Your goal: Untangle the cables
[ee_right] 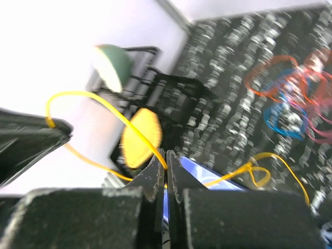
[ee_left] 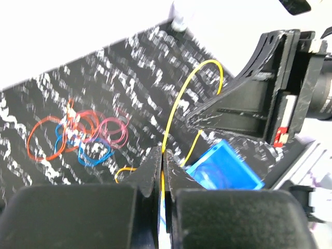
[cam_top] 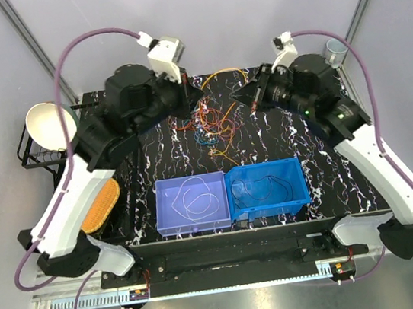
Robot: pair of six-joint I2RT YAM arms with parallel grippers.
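Pinching one yellow cable [ee_left: 181, 88] between them, the left tool [ee_left: 162, 155] and the right tool [ee_right: 166, 155] are each clenched on the strand. It arcs from one to the other above the desk [cam_top: 324, 169]. Gripping it at two points likely lets the arms draw it out and away from the rest. The other cables [cam_top: 214, 123], in orange, red and blue loops, lie knotted at the far middle of the desk between the arms. Nearer, a pale blue bin [cam_top: 188, 178] holds a white cable [cam_top: 197, 196] and a deeper blue bin [cam_top: 263, 165] holds a dark cable [cam_top: 261, 187]. These look already sorted, so the yellow one probably belongs there too.
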